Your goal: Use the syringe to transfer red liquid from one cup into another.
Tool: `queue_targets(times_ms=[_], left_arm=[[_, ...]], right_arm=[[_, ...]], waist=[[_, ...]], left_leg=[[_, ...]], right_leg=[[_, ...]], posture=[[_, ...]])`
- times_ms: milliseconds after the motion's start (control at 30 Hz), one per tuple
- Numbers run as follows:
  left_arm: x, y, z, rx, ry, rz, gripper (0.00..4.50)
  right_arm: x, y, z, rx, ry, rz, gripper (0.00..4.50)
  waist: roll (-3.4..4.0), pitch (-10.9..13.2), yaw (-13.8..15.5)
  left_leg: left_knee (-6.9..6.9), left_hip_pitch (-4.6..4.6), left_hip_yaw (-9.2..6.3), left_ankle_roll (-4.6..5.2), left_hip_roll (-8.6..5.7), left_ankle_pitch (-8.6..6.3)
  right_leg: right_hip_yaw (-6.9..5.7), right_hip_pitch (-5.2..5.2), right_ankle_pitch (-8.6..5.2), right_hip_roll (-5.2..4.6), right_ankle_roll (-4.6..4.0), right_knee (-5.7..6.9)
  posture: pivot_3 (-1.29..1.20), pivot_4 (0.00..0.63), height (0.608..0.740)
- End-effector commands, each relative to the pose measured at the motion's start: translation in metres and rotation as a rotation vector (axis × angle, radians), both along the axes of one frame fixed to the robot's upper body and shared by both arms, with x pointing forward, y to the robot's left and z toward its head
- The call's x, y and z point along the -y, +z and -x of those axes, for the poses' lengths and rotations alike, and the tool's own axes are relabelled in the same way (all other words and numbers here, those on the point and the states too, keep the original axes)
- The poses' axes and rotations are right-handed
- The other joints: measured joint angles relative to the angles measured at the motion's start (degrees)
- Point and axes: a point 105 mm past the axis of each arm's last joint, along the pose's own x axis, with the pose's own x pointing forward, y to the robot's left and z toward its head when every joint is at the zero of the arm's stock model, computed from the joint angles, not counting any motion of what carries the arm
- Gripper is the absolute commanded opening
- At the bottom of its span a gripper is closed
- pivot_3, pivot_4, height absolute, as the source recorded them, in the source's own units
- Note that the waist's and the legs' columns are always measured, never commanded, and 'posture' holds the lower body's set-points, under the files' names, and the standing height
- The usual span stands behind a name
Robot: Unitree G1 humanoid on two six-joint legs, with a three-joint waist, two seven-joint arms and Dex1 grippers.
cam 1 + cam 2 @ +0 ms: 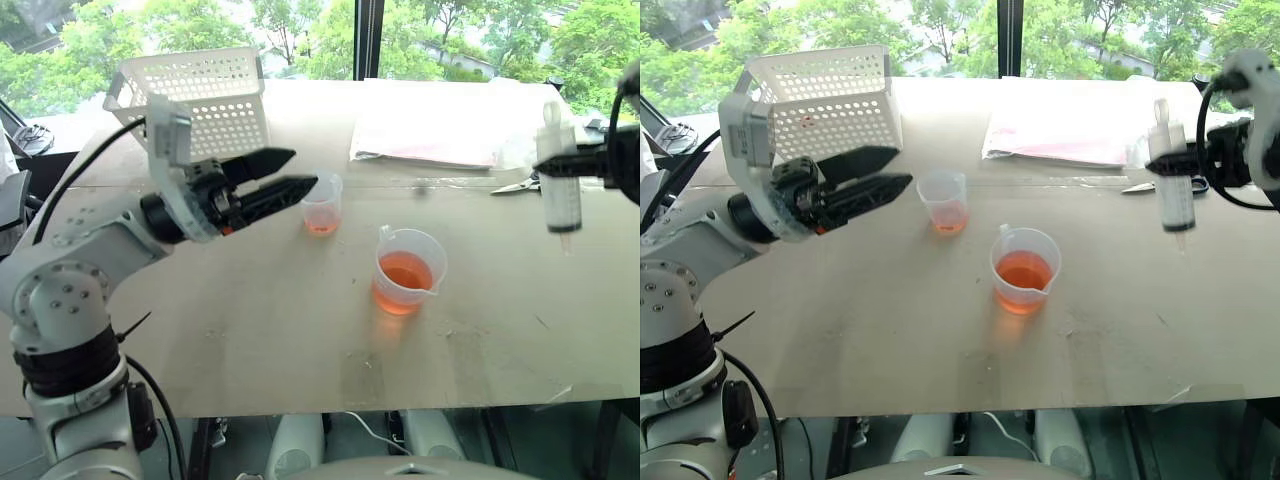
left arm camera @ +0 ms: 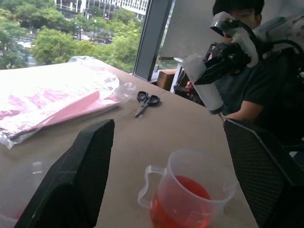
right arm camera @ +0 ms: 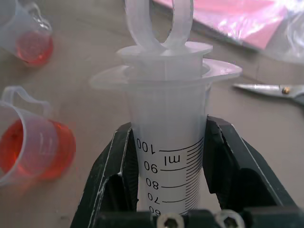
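Right gripper [image 3: 166, 156] clamped on syringe [image 1: 558, 180] barrel, upright, tip down, well right of spouted beaker [image 1: 405, 270]. Left gripper [image 1: 290, 175] spread, empty, just left of narrow cup [image 1: 322, 203]. Barrel looks empty; judged post-transfer step. Next: lower syringe to table right of beaker, release it

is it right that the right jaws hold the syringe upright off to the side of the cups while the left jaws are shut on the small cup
Not quite. The left gripper holds nothing: in the left eye view its jaws stand open beside the small cup, apart from it. The rest holds: the right gripper is clamped on the syringe, upright and off to the side of the small cup and the spouted beaker.
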Motion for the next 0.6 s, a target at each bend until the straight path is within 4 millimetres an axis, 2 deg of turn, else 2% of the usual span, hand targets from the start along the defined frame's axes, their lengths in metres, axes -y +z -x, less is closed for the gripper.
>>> queue_targets(times_ms=[33, 200, 300, 500, 533, 600], left_arm=[[0.004, -0.008, 0.027, 0.006, -0.083, -0.075, 3.71], [0.01, -0.028, 0.055, -0.011, -0.18, -0.197, 3.71], [0.012, -0.036, 0.065, -0.009, -0.212, -0.24, 3.71], [0.016, -0.037, 0.065, 0.012, -0.189, -0.229, 3.71], [0.017, -0.037, 0.066, 0.011, -0.187, -0.227, 3.71], [0.018, -0.038, 0.065, 0.007, -0.171, -0.216, 3.71]], right_arm=[[0.005, -0.027, 0.005, -0.107, -0.025, -0.002, 1.44], [0.005, -0.079, 0.005, -0.242, -0.057, 0.018, 1.44], [0.003, -0.09, -0.002, -0.261, -0.079, 0.024, 1.44], [-0.002, -0.108, -0.013, -0.278, -0.107, 0.056, 1.44], [-0.002, -0.109, -0.013, -0.286, -0.109, 0.049, 2.44], [-0.003, -0.108, -0.016, -0.275, -0.109, 0.046, 3.1]], waist=[[0.0, 0.0, 0.0], [0.01, 0.0, 0.2], [0.02, 0.0, 0.3], [0.02, 0.0, 0.3], [0.01, 0.0, 0.3], [0.02, 0.0, 0.3]], left_leg=[[0.01, 0.06, 0.04, 0.0, 0.01, 0.0], [0.0, 0.28, 0.43, 0.0, 0.02, 0.0], [0.0, 0.41, 0.55, 0.0, 0.03, 0.0], [-0.04, 0.55, 0.55, 0.0, 0.04, 0.0], [-0.04, 0.57, 0.55, 0.0, 0.04, -0.01], [-0.03, 0.58, 0.58, 0.02, 0.04, -0.01]], right_leg=[[0.05, 0.04, 0.0, 0.02, 0.01, 0.05], [0.12, 0.1, -0.02, 0.08, -0.01, 0.18], [0.18, 0.21, -0.11, 0.07, -0.16, 0.17], [0.17, 0.36, -0.13, 0.09, -0.19, 0.12], [0.17, 0.39, -0.13, 0.09, -0.19, 0.1], [0.19, 0.41, -0.13, 0.08, -0.19, 0.06]], posture=[[0.0, 0.15, 0.74], [0.0, 0.15, 0.74], [0.0, 0.15, 0.74], [0.0, 0.15, 0.74], [0.0, 0.15, 0.74], [0.0, 0.15, 0.74]])
